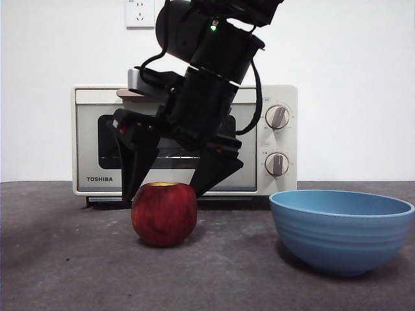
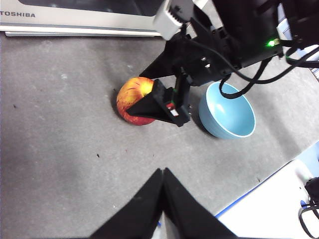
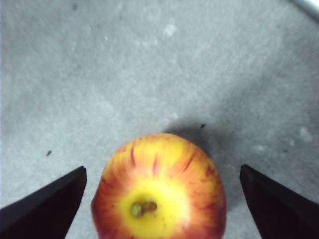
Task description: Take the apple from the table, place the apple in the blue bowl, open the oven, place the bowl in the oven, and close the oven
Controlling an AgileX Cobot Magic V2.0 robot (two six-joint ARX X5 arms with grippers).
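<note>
The dark red apple (image 1: 164,212) stands on the table (image 1: 65,259) in front of the oven (image 1: 91,142); its yellow top hollow shows in the right wrist view (image 3: 159,199). My right gripper (image 1: 167,184) hangs open just over it, one jaw on each side, not touching; the left wrist view shows it there too (image 2: 164,94) above the apple (image 2: 134,94). The blue bowl (image 1: 342,228) sits empty to the right of the apple (image 2: 228,110). My left gripper (image 2: 163,172) is shut, back from the apple, holding nothing.
The oven door is closed, with two knobs (image 1: 277,118) on its right side. A wall socket (image 1: 139,13) is behind it. A white surface (image 2: 264,214) borders the table past a blue edge strip.
</note>
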